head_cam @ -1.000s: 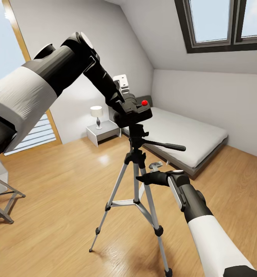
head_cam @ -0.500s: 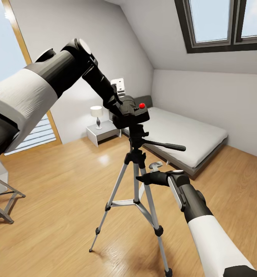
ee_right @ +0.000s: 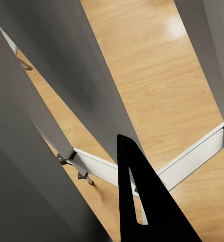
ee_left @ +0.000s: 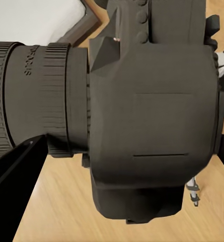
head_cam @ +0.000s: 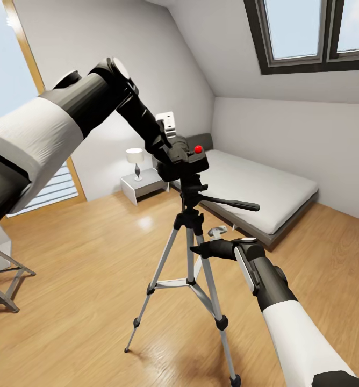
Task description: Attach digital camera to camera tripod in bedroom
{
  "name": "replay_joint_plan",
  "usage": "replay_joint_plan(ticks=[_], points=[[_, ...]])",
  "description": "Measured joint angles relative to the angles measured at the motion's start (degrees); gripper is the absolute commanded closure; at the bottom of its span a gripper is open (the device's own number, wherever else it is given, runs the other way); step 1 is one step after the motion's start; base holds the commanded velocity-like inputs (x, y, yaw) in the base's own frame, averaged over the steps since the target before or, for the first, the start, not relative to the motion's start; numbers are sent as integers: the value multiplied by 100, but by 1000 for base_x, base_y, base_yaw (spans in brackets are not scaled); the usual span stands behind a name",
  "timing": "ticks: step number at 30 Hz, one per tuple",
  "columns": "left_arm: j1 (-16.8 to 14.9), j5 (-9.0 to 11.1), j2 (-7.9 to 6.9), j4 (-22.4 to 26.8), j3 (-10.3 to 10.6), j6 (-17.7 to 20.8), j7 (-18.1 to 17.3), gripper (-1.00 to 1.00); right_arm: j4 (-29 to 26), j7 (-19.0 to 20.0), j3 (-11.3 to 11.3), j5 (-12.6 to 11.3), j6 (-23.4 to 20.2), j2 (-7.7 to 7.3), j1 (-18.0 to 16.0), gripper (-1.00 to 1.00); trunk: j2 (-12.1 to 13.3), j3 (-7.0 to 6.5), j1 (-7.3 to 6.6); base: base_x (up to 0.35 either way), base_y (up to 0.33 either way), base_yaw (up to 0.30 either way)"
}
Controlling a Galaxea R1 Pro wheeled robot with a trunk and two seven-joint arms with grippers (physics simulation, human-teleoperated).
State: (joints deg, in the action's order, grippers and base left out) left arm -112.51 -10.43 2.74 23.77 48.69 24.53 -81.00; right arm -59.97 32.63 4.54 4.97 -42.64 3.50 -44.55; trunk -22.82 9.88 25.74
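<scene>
Left gripper clamped on the digital camera, holding it level right atop the camera tripod pan head, likely to seat the mount. Right gripper beside a tripod leg; cannot tell whether it's parted, perhaps steadying.

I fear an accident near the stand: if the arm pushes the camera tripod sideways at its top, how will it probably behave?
The camera tripod is tall on three thin legs, so it would probably tip rather than slide. The digital camera at its head likely makes it top-heavy. Its legs look stiff, braced by crossbars.
</scene>
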Motion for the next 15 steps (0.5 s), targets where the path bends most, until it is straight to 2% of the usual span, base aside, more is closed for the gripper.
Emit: replay_joint_plan(ticks=[10,15], points=[[-1,13,102,-198,-11,22,366,100,1,0,-5,1,1,0,1,100,0,0,0,0,0,0],[-1,112,107,-215,-17,54,436,100,1,1,-8,-2,1,0,1,100,0,1,0,0,0,0]])
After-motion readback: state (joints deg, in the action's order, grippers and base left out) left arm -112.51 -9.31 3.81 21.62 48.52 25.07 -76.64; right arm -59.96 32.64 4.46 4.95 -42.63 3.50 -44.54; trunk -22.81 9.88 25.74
